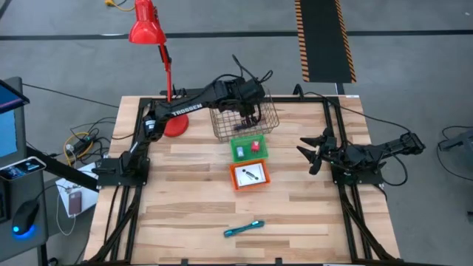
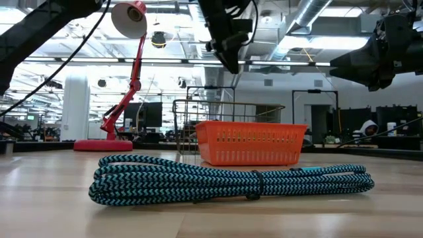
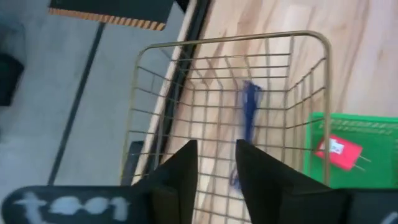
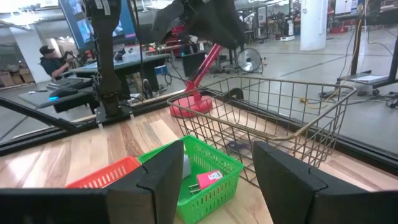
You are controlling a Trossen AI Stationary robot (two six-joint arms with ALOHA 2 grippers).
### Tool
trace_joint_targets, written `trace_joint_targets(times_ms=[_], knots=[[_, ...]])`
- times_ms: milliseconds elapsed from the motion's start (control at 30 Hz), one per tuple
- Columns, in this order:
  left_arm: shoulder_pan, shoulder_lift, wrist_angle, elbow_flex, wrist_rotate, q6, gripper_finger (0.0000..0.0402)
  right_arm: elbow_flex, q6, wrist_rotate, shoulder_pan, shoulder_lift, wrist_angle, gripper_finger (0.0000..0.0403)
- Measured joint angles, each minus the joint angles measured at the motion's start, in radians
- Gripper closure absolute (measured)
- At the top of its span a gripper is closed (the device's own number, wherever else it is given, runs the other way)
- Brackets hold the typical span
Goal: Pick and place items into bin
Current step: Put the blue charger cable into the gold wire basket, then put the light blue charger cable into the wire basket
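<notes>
Left gripper [image 3: 216,149] high over the wire basket [image 3: 230,38], fingers a narrow gap apart, nothing held. Blue bundled cable down on the basket's mesh floor, directly beyond the fingertips.

Risks, working across:
- Red lamp [image 1: 148,26] close behind the stretched arm. Could get clipped on a wide swing back.
- Straight drop here likely to jab the mesh or hook a wire and drag the light basket.
- Green tray [image 3: 348,118] just beside, red block [image 3: 337,151] inside. Small and light, easy to flick out in a pinch.
- Orange tray [image 1: 235,177] next, white card [image 1: 251,176] lying flat. Hard to get under, could slide away.
- Braided cord [image 2: 225,180] alone at the near edge. Limp, may sag or uncoil when lifted.

Right gripper [image 4: 219,163] partly open, empty, parked right of the trays.
</notes>
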Motion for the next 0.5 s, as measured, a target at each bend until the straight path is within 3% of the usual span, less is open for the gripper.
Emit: trace_joint_targets(times_ms=[167, 367, 500], knots=[[-0.004, 0.0, -0.039, 0.0, -0.014, -0.085, 0.0276, 0.0, 0.0, 0.0, 0.0, 0.0, 0.0, 0.0216], [-0.068, 0.0, -0.15, -0.018, 0.358, -0.2, 0.0269, 0.0, 0.0, 0.0, 0.0, 0.0, 0.0, 0.0216], [-0.176, 0.002, -0.144, -0.045, 0.448, -0.259, 0.0269, 0.0, 0.0, 0.0, 0.0, 0.0, 0.0, 0.0216]])
